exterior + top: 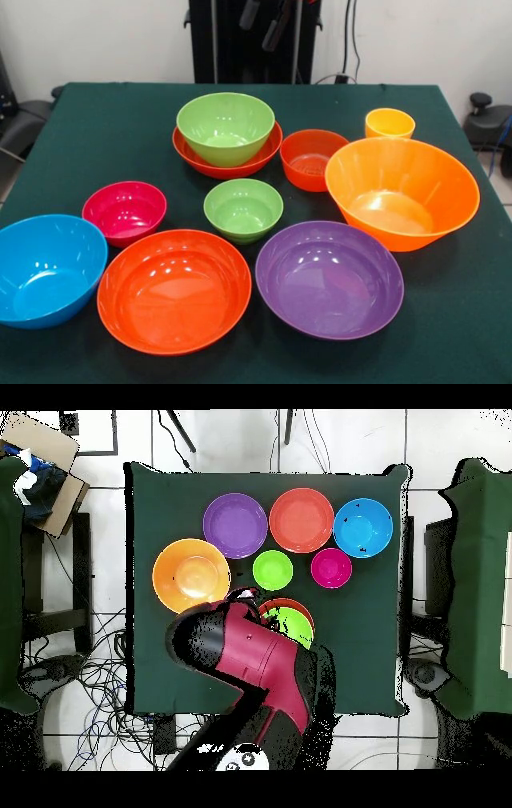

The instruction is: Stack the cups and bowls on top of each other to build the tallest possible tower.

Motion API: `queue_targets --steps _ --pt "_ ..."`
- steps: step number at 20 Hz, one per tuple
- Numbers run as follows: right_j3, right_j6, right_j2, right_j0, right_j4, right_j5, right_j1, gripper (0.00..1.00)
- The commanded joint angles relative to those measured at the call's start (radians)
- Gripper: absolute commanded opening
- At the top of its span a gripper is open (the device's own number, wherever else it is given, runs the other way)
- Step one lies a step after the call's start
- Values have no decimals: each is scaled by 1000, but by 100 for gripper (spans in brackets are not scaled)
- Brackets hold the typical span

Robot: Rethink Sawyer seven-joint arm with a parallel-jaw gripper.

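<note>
The tower so far is a lime green bowl nested in a wide red-orange bowl at the worktop's far side, other bowls lying loose around it, while the gripper is open and empty.

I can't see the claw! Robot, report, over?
Gripper open, empty. Tower: green bowl in red one, orange bowl not on. Cup loose. Arm covers tower overhead.
</note>
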Motion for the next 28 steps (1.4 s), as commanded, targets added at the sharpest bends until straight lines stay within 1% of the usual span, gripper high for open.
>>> queue_targets --steps 1,4,11,16,22,28 --pt "-67 184 103 13 44 88 66 100" --pt "-75 195 105 14 60 72 83 100" --pt "-112 237 90 37 108 81 119 100" --pt "-160 269 67 59 144 131 144 100" --pt "-223 303 60 69 188 169 179 100" --pt "-267 324 50 72 208 190 208 100"
